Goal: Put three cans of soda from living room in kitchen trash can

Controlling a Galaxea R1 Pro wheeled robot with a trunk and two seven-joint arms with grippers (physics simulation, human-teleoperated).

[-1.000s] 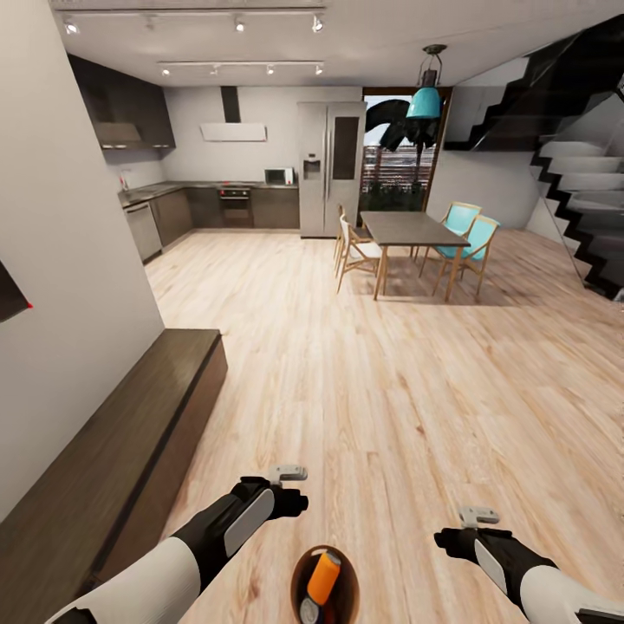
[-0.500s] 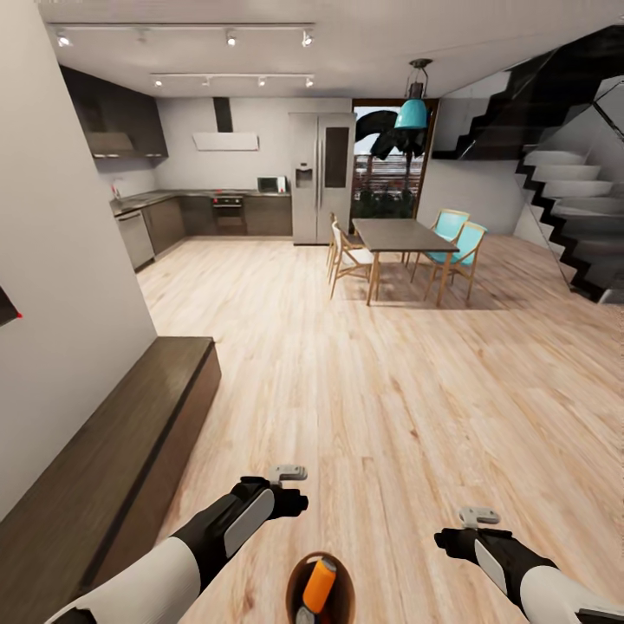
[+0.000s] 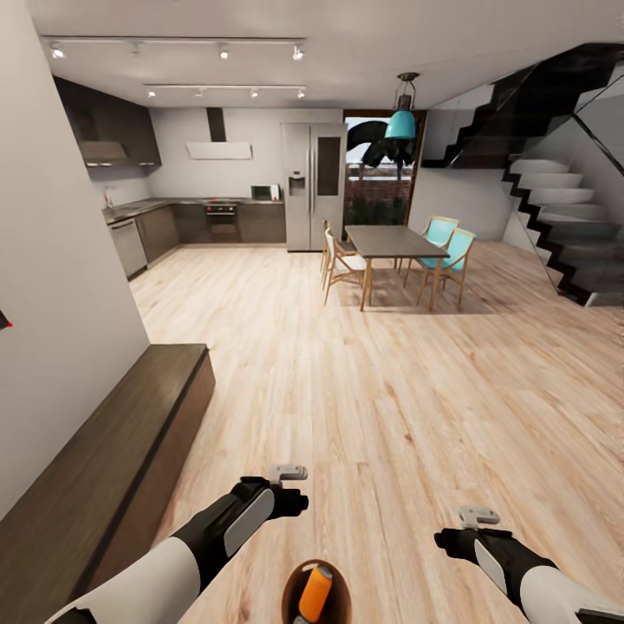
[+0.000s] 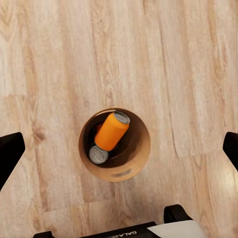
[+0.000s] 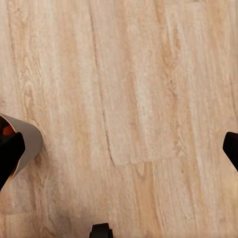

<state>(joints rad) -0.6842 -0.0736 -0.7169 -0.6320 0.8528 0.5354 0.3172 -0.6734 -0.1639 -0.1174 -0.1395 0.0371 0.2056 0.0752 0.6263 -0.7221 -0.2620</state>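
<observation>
Orange soda can [image 4: 110,132] and a second can [image 4: 98,154] sit in the trash can [image 4: 139,148] at frame bottom; a third, reddish, partly shows. Both hands spread, empty; kitchen [image 3: 208,208] far off, upper left.

- In my head view the trash can [image 3: 317,593] is cut off by the bottom edge, so I only see its rim, the orange can [image 3: 314,592] and a bit of a second can's silver top.
- From my left wrist view, a second can [image 4: 98,154] shows just its silver top; its colour is hidden under the orange one.
- My right wrist view catches the bin's grey wall [image 5: 29,141] and something orange-red inside it at the frame edge.
- I can partly make out a third, reddish can.
</observation>
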